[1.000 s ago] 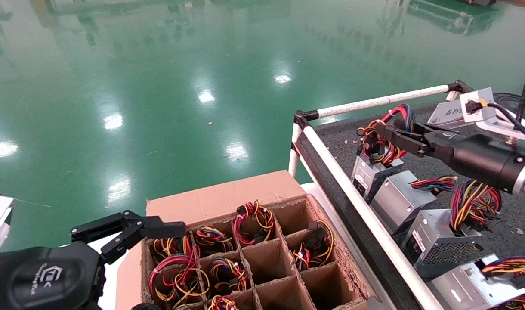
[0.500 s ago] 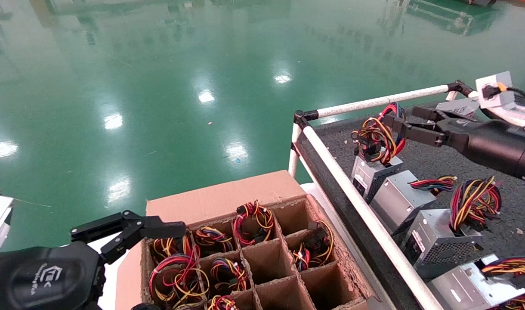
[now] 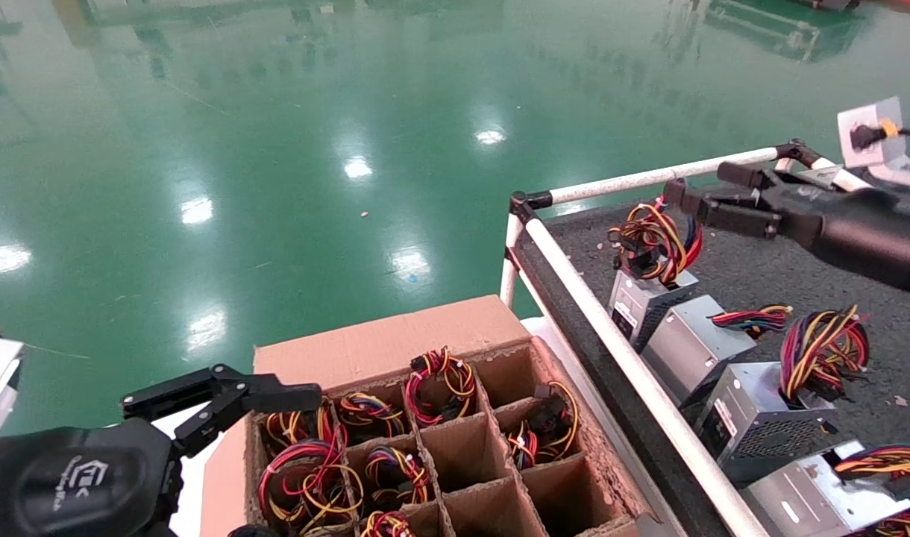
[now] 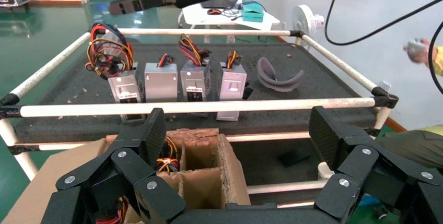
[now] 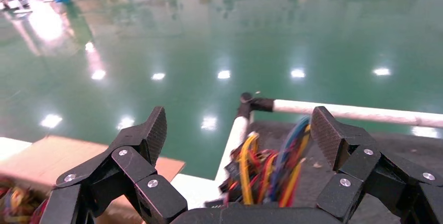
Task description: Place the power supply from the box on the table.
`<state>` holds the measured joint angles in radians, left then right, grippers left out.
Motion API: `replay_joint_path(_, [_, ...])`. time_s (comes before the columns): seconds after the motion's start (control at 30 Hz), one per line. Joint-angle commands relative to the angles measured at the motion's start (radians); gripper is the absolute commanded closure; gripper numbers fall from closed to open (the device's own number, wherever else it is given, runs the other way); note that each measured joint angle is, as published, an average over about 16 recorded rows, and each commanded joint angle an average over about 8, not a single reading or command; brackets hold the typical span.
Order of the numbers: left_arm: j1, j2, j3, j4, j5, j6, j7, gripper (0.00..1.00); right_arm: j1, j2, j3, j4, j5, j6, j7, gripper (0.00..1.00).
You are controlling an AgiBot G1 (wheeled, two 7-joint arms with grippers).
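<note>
A: Item one, far left. The left gripper [image 3: 276, 406] hangs at the near left corner of the box [image 3: 395, 347], fingers spread wide, holding nothing.

B: Box contents?

A: A cardboard grid of cells. Several hold looped red and yellow wire bundles; some middle and right-hand cells look empty.

B: Next along.

A: The table [image 3: 761, 280], dark speckled top inside white pipe rails. A row of metal units stands just inside the near rail. The farthest is the power supply [image 3: 644, 298], upright, touching its neighbour, its wire bundle [image 3: 653, 242] rising from the top.

B: And the right gripper?

A: The right gripper [image 3: 705, 194] sits above and just beyond that bundle, fingers parted, gripping nothing. The wrist view shows the wires between and below the finger pads [image 5: 329, 135].

B: Hazards?

A: Judged only: the wires lie close under the open fingers, so a pull-away at this height could snag a loop and tip the unit against its neighbour or toward the rail.

B: Surroundings?

A: Glossy green floor with lamp reflections; a grey curved piece [image 4: 279, 75] lies farther along the table; a person's hand and sleeve show at the edge of the left wrist view.
</note>
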<state>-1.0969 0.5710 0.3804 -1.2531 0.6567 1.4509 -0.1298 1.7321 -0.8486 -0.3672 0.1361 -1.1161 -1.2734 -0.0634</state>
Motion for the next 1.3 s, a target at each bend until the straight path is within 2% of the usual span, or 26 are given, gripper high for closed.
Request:
replay_joint_path(0.03, [0.0,0.0,0.0,0.0,0.0,0.0,0.0,0.0,-0.023,0.008,0.003,0.04,0.013,-0.008,0.009,0.0])
replay_joint_path(1.3, [0.0,0.0,0.0,0.0,0.0,0.0,0.0,0.0,-0.488,0.176,0.065,0.853,0.286,-0.165,0.186,0.0])
